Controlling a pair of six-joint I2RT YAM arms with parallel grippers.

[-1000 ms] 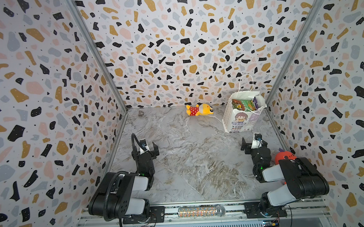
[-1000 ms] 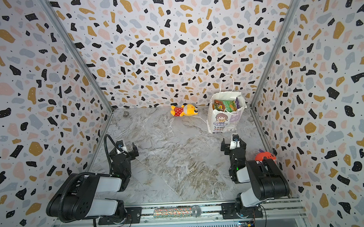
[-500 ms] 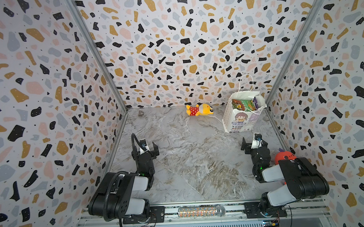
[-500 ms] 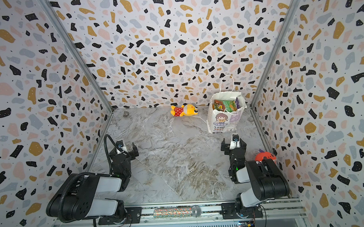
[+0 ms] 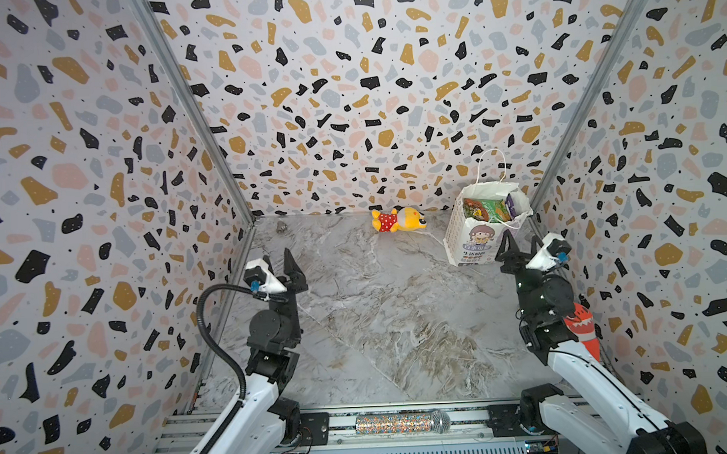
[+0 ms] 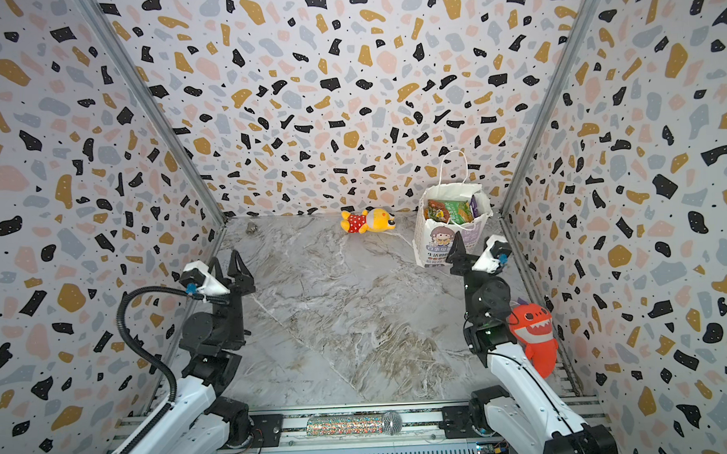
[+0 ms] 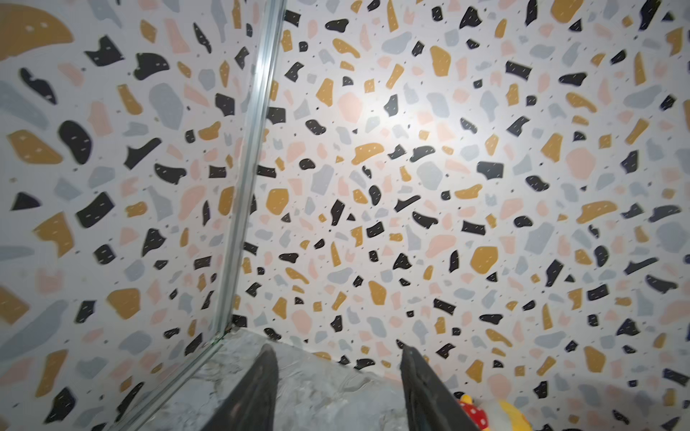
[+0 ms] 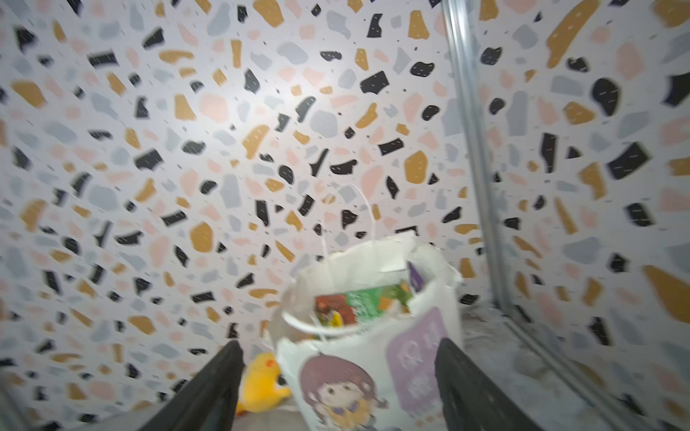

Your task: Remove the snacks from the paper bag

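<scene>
Standing upright in the back right corner of the worktop (image 5: 377,319), the paper bag (image 5: 474,243) has its mouth open and one cord handle rising above it. The snacks (image 5: 487,209) are inside, set on end. A green packet shows plainly, with a purple edge beside it and something orange-red on its other side; how many there are I cannot tell. The right jaws are raised just in front of the bag's near right side, apart, with nothing between them. In the right wrist view the bag fills the gap ahead of the two dark fingers (image 8: 216,384), and whether a tip touches the paper I cannot tell. The left jaws are well apart from the bag, by the left edge of the worktop, also parted and empty, pointing toward the back left corner. A yellow plush toy (image 5: 399,220) lies along the back edge, near the bag.
</scene>
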